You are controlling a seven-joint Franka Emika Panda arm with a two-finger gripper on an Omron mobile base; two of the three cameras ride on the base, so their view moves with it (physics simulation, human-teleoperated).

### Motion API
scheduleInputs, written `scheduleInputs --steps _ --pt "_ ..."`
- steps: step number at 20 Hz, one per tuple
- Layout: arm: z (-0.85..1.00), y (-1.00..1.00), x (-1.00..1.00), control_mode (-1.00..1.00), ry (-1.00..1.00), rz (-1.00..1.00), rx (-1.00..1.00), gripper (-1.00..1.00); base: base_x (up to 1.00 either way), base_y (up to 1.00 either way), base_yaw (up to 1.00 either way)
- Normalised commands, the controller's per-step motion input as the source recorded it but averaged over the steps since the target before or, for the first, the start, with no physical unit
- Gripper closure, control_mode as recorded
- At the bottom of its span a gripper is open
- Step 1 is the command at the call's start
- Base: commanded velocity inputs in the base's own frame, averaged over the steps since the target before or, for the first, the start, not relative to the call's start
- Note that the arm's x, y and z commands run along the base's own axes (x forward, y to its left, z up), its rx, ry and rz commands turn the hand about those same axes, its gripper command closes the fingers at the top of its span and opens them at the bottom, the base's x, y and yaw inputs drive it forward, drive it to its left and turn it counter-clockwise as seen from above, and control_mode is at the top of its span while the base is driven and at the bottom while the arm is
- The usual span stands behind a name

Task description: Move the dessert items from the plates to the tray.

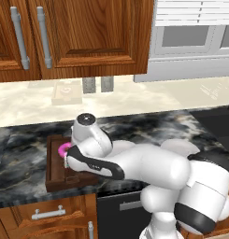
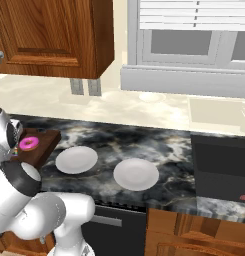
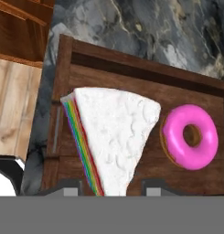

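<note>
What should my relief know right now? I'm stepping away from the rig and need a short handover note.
Gripper: shut on the cake wedge, low over the tray.
Donut: already lying in the tray, beside the wedge.
Plates: both on the counter to the tray's right, near one and far one, nothing on them.
Done: both desserts off the plates.
Left: release the wedge in the tray and back the arm off. Whether the wedge already rests on the slats I cannot tell.
</note>
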Motion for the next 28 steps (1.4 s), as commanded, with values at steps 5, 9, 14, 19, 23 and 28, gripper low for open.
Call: scheduleInputs --steps 5,9,14,19,23,28 --pt "0.0 0.0 0.33 -1.0 0.0 0.0 0.0 -1.0 0.0 0.0 0.0" --pt "0.28 0.0 0.03 -1.0 0.01 -0.01 0.0 -1.0 0.0 0.0 0.0" --pt "0.99 0.01 -0.37 -1.0 0.0 -0.06 0.01 -1.0 0.0 0.0 0.0" --pt "0.67 -0.58 -1.0 -1.0 -0.24 0.0 0.11 -1.0 0.0 0.0 0.0" --pt "0.48 -0.88 -1.0 -1.0 -0.34 0.0 0.2 -1.0 0.0 0.0 0.0" --pt "0.32 -1.0 -1.0 -1.0 -0.34 -0.01 0.27 -1.0 0.0 0.0 0.0"
